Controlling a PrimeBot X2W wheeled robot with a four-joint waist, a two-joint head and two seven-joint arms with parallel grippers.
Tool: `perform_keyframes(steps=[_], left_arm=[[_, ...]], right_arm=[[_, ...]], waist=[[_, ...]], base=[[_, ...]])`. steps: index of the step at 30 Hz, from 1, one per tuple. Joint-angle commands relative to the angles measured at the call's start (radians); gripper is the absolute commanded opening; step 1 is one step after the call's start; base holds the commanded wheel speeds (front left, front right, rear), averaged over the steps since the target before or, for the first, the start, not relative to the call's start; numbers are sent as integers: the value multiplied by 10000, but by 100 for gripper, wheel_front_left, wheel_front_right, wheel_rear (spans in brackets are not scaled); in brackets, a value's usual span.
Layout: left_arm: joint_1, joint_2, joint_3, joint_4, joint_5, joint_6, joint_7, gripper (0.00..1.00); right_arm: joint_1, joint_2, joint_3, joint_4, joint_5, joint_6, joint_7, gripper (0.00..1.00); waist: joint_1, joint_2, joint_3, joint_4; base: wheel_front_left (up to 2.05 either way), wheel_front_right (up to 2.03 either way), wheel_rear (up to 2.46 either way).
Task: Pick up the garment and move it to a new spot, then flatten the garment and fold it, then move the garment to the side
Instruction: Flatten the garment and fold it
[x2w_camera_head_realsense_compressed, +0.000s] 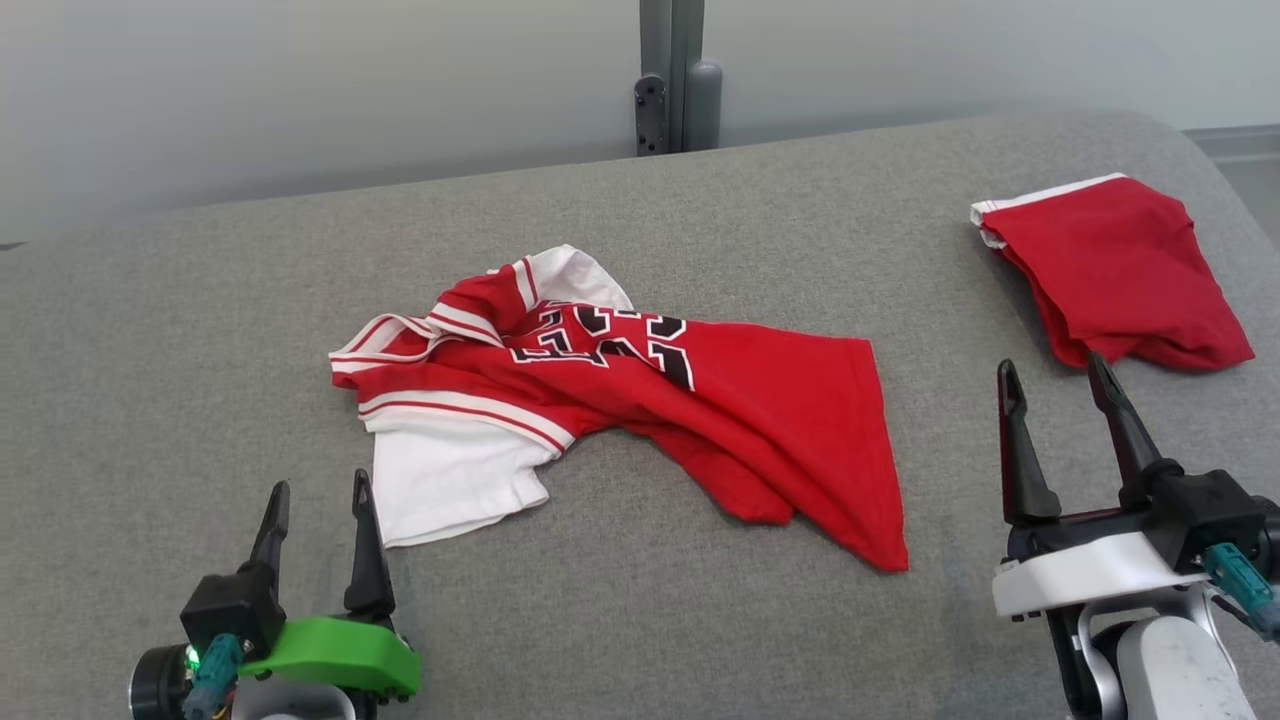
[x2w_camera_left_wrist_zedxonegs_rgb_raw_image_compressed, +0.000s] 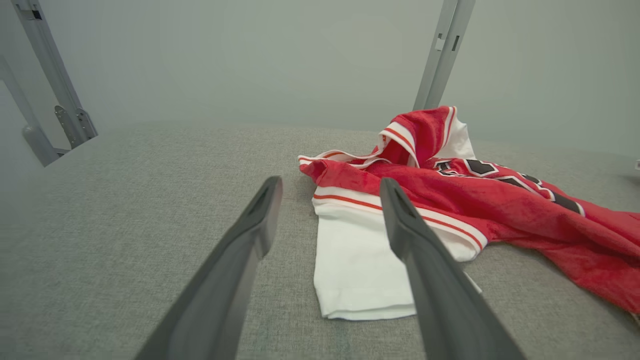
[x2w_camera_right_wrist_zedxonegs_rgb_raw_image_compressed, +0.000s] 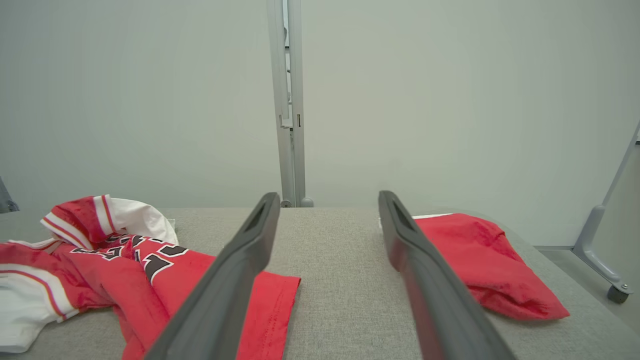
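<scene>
A crumpled red and white garment (x2w_camera_head_realsense_compressed: 640, 400) with black lettering lies in the middle of the grey padded table (x2w_camera_head_realsense_compressed: 200, 330). It also shows in the left wrist view, garment (x2w_camera_left_wrist_zedxonegs_rgb_raw_image_compressed: 450, 200), and the right wrist view, garment (x2w_camera_right_wrist_zedxonegs_rgb_raw_image_compressed: 125, 270). My left gripper (x2w_camera_head_realsense_compressed: 318, 492) stands open just near of its white sleeve, holding nothing; its fingers (x2w_camera_left_wrist_zedxonegs_rgb_raw_image_compressed: 250, 235) frame the sleeve's left edge without touching it. My right gripper (x2w_camera_head_realsense_compressed: 1055, 372) stands open at the lower right, empty, between the garment and a folded red cloth.
A folded red cloth (x2w_camera_head_realsense_compressed: 1110, 275) with a white edge lies at the table's far right, also seen as the red cloth (x2w_camera_right_wrist_zedxonegs_rgb_raw_image_compressed: 480, 265). A grey upright post (x2w_camera_head_realsense_compressed: 672, 75) rises behind the table. The table's right edge curves down near the folded cloth.
</scene>
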Motion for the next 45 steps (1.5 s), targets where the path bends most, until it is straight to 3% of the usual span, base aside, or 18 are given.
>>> perform_keyframes(steps=[1, 16, 31, 36, 45], left_arm=[[240, -56, -39, -132, 2, 70, -1, 100], [814, -157, -408, -751, -120, 366, -1, 100], [746, -166, -474, -678, -113, 473, -2, 100], [544, -161, -638, -39, -194, 428, 95, 100], [-684, -154, -639, 1938, -945, 406, 1610, 100]], right_arm=[[156, -15, 103, 88, 89, -3, -28, 100], [-83, -17, 1167, 1077, 803, -3, -28, 100], [-186, -17, 1304, 1274, 886, -3, -28, 100], [-194, -14, 1145, 1337, 907, -3, -28, 100], [-366, -15, 1200, 1350, 983, -3, -28, 100]], waist=[[0, 0, -320, 213], [0, 0, -783, 321], [0, 0, -733, 356], [0, 0, -622, 356], [0, 0, -301, 231]], base=[[0, 0, 0], [0, 0, 0], [0, 0, 0], [0, 0, 0], [0, 0, 0]])
